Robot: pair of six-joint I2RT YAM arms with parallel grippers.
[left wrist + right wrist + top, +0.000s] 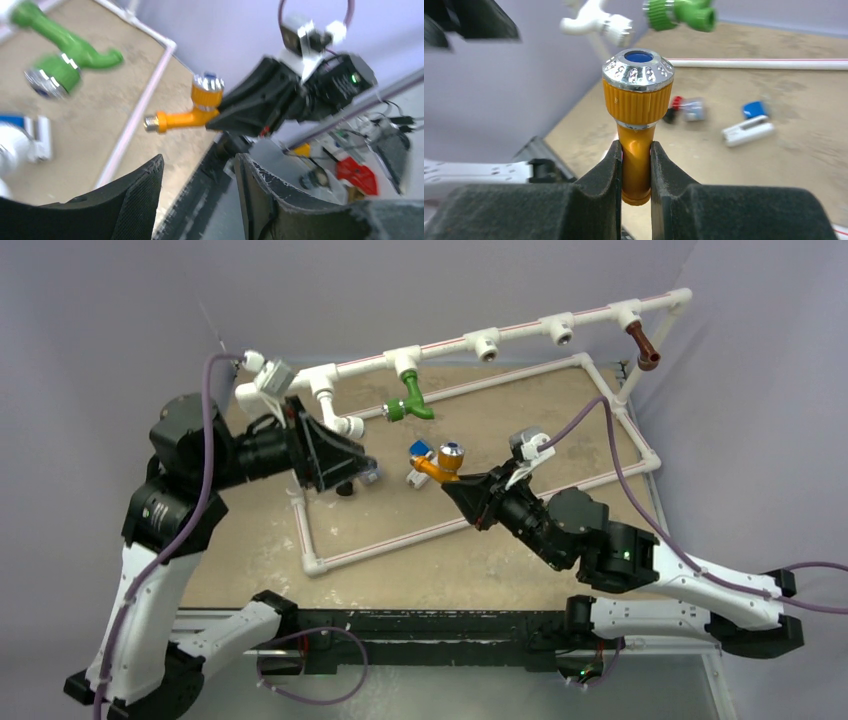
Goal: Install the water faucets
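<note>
In the right wrist view, the right gripper [636, 150] at lower centre is clamped on the stem of the orange faucet [638, 95], silver cap up. The left wrist view alone shows the left gripper [200, 165] with its fingers apart and nothing between them. Only the top view shows the brown faucet [643, 345] at upper right on the white pipe [520, 330], with the green faucet [411, 398] hanging at upper centre.
</note>
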